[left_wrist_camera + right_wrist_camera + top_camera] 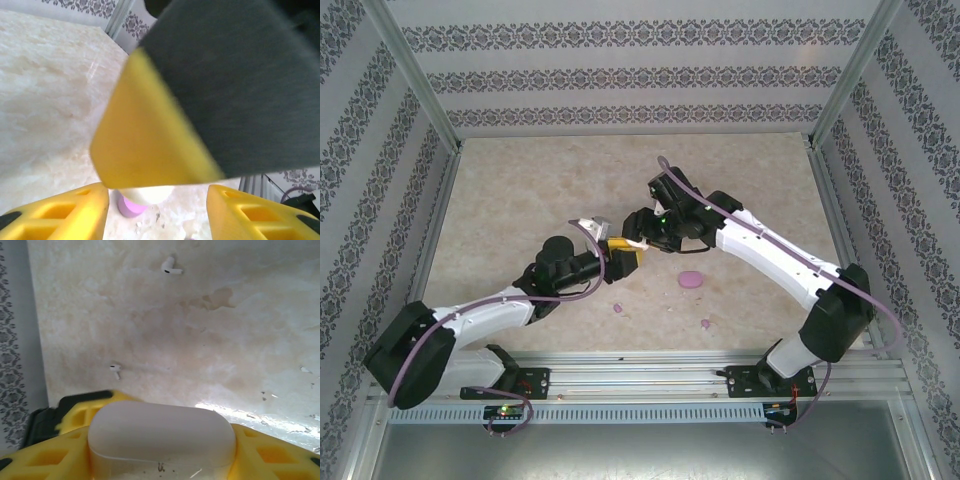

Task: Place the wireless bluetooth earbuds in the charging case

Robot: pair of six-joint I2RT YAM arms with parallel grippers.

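White case (162, 430) gripped by right pincer (165, 455), lid seemingly shut; left pincer (156, 200) open alongside. No bud inserted yet: white buds (170, 266) and purple bits (617, 308) left on worktop (225, 340).

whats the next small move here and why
Probably close the left gripper on the white case to take it over: the right gripper clamps the case, it looks closed, and two white earbuds lie on the table.

A blurred yellow-and-black slab (165, 125) looms toward 2 o'clock before my left wrist, hiding most of a white rounded thing (147, 194) and a lilac plastic piece (129, 206) at 6 o'clock. The rounded white plastic case (160, 435) at my right wrist is cropped at 6 o'clock.
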